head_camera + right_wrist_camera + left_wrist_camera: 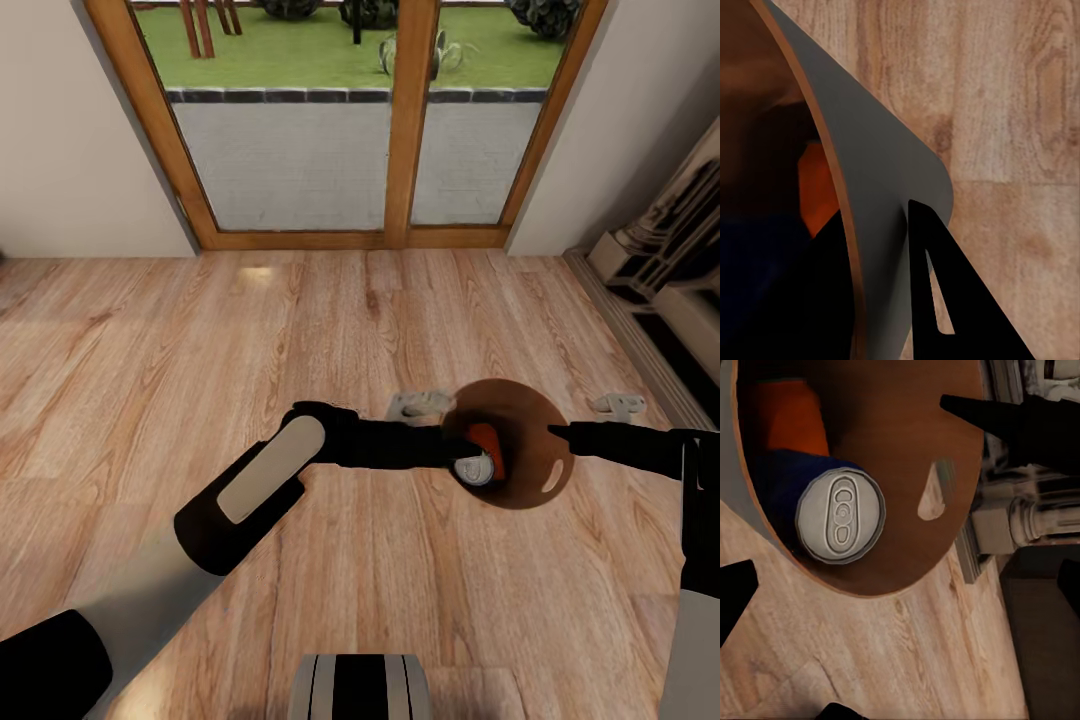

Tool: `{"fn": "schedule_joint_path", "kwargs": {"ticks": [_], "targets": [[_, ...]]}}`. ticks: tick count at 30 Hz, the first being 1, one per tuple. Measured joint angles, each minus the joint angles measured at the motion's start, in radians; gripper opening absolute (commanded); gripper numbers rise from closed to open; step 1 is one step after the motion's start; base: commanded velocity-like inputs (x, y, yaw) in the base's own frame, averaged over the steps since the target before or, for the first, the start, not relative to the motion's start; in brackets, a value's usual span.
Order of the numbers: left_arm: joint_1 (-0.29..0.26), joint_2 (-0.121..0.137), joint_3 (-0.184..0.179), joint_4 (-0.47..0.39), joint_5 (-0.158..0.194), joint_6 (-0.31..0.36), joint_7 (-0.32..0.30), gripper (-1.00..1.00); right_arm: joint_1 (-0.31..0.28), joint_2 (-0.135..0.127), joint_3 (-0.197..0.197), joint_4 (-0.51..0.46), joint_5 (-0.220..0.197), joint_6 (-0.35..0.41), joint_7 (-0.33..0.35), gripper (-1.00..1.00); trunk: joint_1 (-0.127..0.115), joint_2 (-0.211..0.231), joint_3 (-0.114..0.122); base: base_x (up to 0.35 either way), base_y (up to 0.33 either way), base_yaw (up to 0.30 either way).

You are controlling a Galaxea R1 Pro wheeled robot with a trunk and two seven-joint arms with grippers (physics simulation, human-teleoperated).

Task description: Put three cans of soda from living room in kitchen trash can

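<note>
Gripping trash can rim, right gripper, cans inside

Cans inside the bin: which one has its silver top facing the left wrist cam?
The blue soda can: its silver pull-tab lid faces the left wrist cam inside the coppery brown round bin. The orange soda can behind it shows just its side.

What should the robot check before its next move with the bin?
1. Is the blue can in the bin: ok.
2. Is the orange can in the bin: ok.
3. Are all three inside: cannot tell, two show.
4. Is the left gripper open, off the blue can: ok.
5. Is the right gripper pinching the bin's rim: ok.
</note>
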Motion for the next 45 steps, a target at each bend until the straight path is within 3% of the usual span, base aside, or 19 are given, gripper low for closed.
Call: {"fn": "schedule_joint_path", "kwargs": {"ticks": [4, 8, 13, 16, 19, 21, 30, 32, 34, 36, 39, 40, 43, 45], "targets": [[0.000, 0.031, 0.000, 0.009, -0.001, -0.002, -0.015, 1.00, 0.000, 0.000, 0.000, 0.000, 0.000, 0.000, 0.001, -1.00, 0.000, 0.000, 0.000, 0.000, 0.000, 0.000], [0.000, 0.037, 0.000, 0.012, -0.005, -0.003, -0.018, 1.00, 0.000, -0.001, -0.001, 0.000, 0.000, 0.001, 0.003, -1.00, 0.000, 0.000, 0.000, 0.000, 0.000, 0.000], [0.000, 0.044, 0.000, 0.012, -0.035, -0.003, -0.018, 1.00, 0.000, 0.000, -0.001, 0.000, 0.000, 0.000, 0.002, -1.00, 0.000, 0.000, 0.000, 0.000, 0.000, 0.000], [0.001, 0.071, 0.000, 0.012, -0.036, -0.003, -0.019, 1.00, 0.000, 0.000, 0.001, 0.000, 0.000, 0.001, 0.001, -1.00, 0.000, 0.000, 0.000, 0.000, 0.000, 0.000], [0.000, 0.123, 0.001, 0.012, -0.037, -0.007, -0.021, 1.00, -0.001, 0.000, 0.001, 0.000, 0.002, 0.000, 0.001, -1.00, 0.000, 0.000, 0.000, 0.000, 0.000, 0.000], [0.000, 0.137, 0.001, 0.012, -0.037, -0.009, -0.021, 1.00, -0.001, 0.000, 0.002, 0.000, 0.004, 0.000, 0.000, -1.00, 0.000, 0.000, 0.000, 0.000, 0.000, 0.000], [0.000, 0.155, 0.001, 0.012, -0.037, -0.010, -0.021, 1.00, 0.000, 0.000, 0.001, 0.000, 0.004, 0.000, 0.001, -1.00, 0.000, 0.000, 0.000, 0.000, 0.000, 0.000], [0.000, 0.182, 0.001, 0.012, -0.034, -0.011, -0.022, 1.00, 0.000, 0.001, 0.001, 0.000, 0.005, -0.001, 0.004, -1.00, 0.000, 0.000, 0.000, 0.000, 0.000, 0.000], [0.001, 0.237, 0.000, 0.010, -0.029, -0.038, -0.023, 1.00, -0.001, 0.001, 0.002, 0.000, 0.001, 0.001, 0.005, -1.00, 0.000, 0.000, 0.000, 0.000, 0.000, 0.000], [0.002, 0.267, 0.000, 0.007, -0.024, -0.080, -0.026, 1.00, -0.001, 0.002, 0.001, 0.001, 0.000, 0.002, 0.004, -1.00, 0.000, 0.000, 0.000, 0.000, 0.000, 0.000], [0.002, 0.288, 0.000, 0.004, -0.021, -0.100, -0.041, 1.00, -0.001, 0.008, 0.000, 0.003, 0.003, -0.002, 0.005, -1.00, 0.000, 0.000, 0.000, 0.000, 0.000, 0.000], [0.002, 0.298, 0.000, 0.004, -0.021, -0.103, -0.058, 1.00, 0.000, 0.011, -0.001, 0.006, -0.001, 0.000, 0.006, -1.00, 0.000, 0.000, 0.000, 0.000, 0.000, 0.000], [0.004, 0.360, -0.015, 0.002, -0.025, -0.110, -0.152, 1.00, 0.000, 0.014, -0.001, 0.020, -0.014, 0.005, 0.010, -1.00, 0.000, 0.000, 0.000, 0.000, 0.000, 0.000], [0.005, 0.398, -0.062, 0.003, -0.029, -0.113, -0.191, 1.00, -0.005, 0.013, -0.002, 0.056, -0.027, -0.005, 0.009, -1.00, 0.000, 0.000, 0.000, 0.000, 0.000, 0.000]]}}
